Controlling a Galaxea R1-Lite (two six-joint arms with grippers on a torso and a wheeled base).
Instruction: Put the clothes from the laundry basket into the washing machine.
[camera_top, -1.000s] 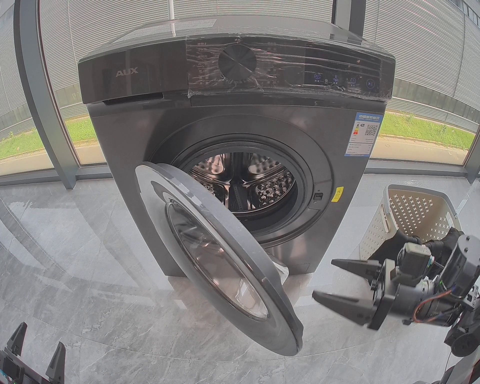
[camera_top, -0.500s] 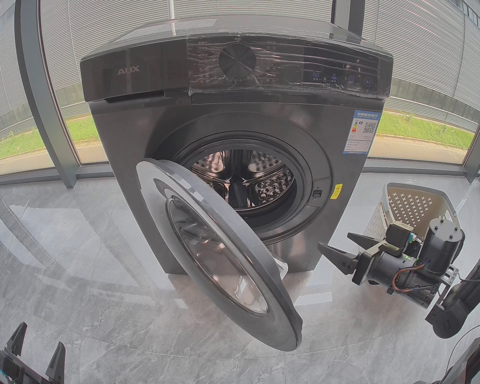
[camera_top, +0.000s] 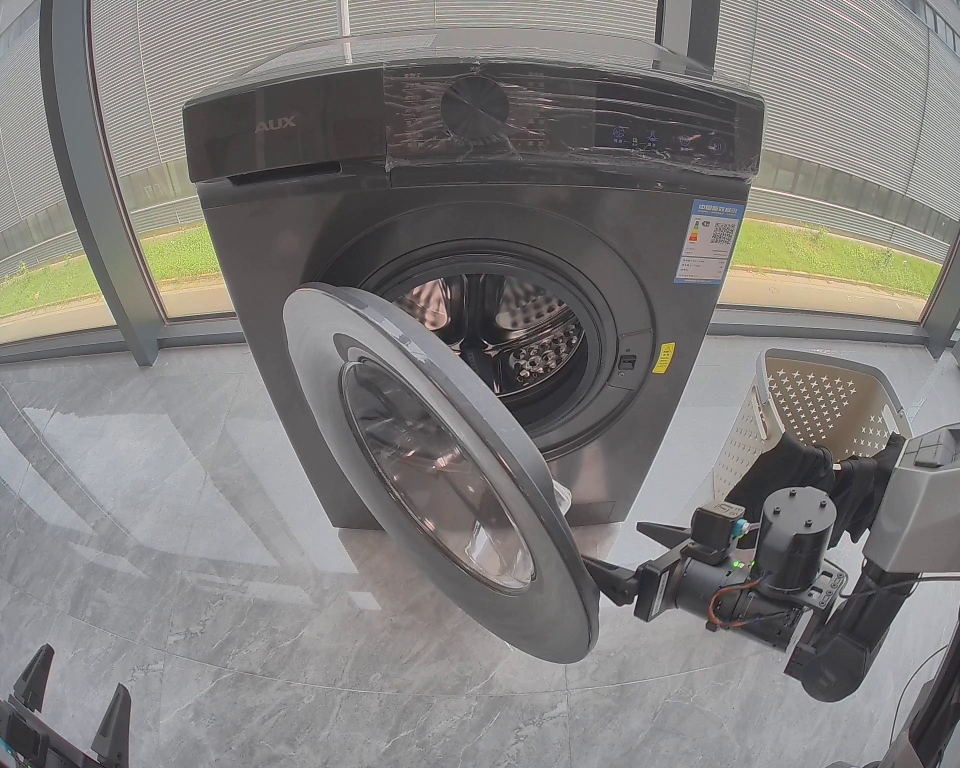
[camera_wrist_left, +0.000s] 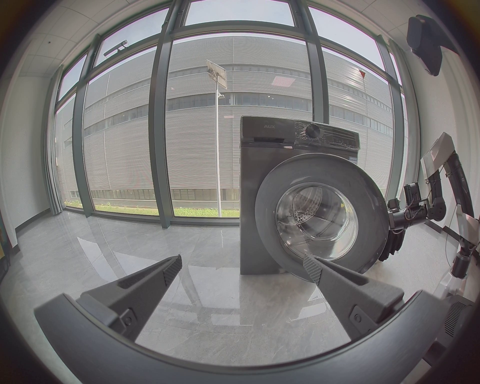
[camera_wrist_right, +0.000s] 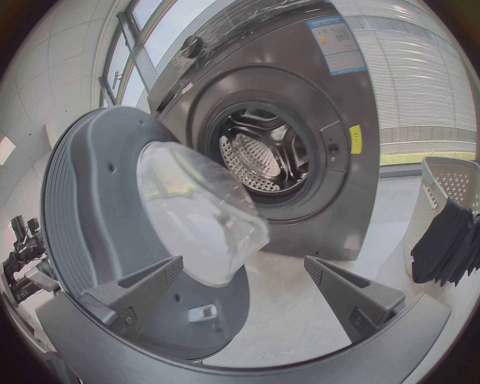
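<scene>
The grey washing machine stands with its round door swung open and its drum bare. A white laundry basket sits on the floor to the machine's right, with dark clothes draped over its front rim. My right gripper is open at the door's lower outer edge, with nothing between its fingers. In the right wrist view the right gripper faces the door's inner glass bowl, with the basket and clothes off to one side. My left gripper is open, low at the near left.
Glossy grey marble floor spreads around the machine. Tall windows with dark frames run behind it. The open door juts out into the space in front of the machine. In the left wrist view the left gripper points at the machine from far off.
The head view has shifted, so the machine sits higher and smaller. My right gripper has swung left and down from in front of the basket to the door's lower edge. The left gripper stays put.
</scene>
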